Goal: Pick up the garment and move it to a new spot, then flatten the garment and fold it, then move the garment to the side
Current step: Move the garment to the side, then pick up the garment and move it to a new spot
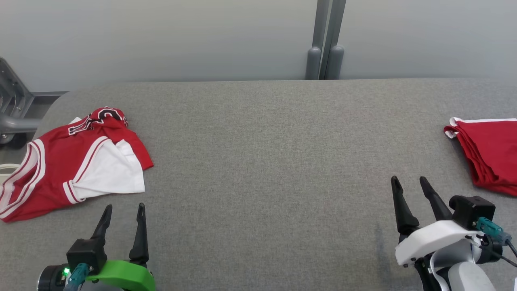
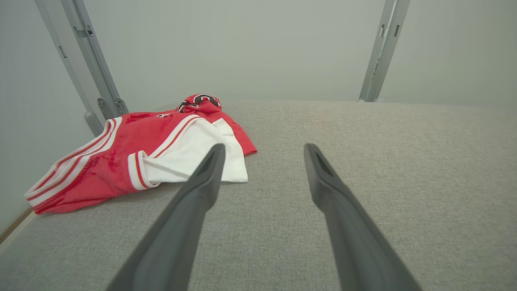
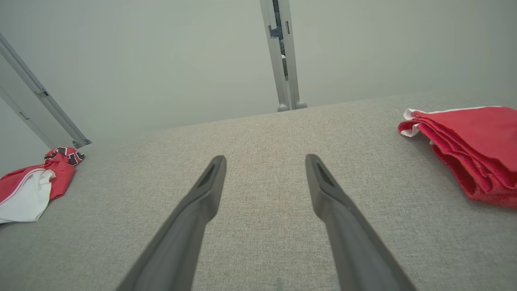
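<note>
While the garment (image 1: 76, 157) lay crumpled near the left end of the table (image 1: 266, 161), its red body bunched and a white panel showing, nothing of the task looked begun on it. Lifting, spreading, folding and setting aside all seemed left to do. Just short of it, the left gripper (image 1: 124, 207) hung with jaws spread and empty. The right gripper (image 1: 408, 180), likewise spread and holding nothing, sat well apart from it, near a folded red pile (image 1: 490, 153) at the right edge, probably a piece already finished. Grey woven cloth covered the table. Behind it stood a pale wall (image 1: 161, 36), a grey upright post (image 1: 325, 40) and a metal frame (image 1: 12, 109) at the far left.
</note>
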Tool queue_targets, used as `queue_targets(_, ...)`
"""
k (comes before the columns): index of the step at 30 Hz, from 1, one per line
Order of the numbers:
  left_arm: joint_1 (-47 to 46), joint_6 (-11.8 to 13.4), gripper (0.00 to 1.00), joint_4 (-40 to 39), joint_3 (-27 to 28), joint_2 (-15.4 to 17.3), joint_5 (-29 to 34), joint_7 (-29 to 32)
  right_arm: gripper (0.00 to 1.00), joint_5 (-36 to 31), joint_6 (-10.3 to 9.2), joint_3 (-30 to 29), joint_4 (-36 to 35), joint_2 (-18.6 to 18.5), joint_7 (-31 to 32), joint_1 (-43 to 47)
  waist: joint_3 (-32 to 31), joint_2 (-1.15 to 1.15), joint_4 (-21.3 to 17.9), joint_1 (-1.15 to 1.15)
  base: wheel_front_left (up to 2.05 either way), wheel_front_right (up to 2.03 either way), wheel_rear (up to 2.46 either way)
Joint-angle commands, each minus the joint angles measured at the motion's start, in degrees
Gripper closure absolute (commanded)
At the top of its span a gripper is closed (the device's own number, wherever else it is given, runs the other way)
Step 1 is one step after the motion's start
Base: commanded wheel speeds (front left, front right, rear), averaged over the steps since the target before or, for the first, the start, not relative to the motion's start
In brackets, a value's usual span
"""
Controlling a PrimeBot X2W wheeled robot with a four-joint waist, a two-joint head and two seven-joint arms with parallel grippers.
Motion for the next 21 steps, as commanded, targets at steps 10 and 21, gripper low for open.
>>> queue_targets(10,3.85,-1.73,0.0,-2.3,3.6,-1.65,0.35,-0.14,0.0,1.51,-0.04,1.17,3.14,-0.01,-1.13,3.99,-1.83,0.0,0.13,0.0,0.0,0.0,0.0)
queue_targets(21,3.75,-3.09,0.0,-2.79,4.12,-2.03,2.47,-0.15,0.0,1.62,-0.04,1.53,3.56,-0.01,-1.38,3.61,-1.52,0.0,0.0,0.0,0.0,0.0,0.0)
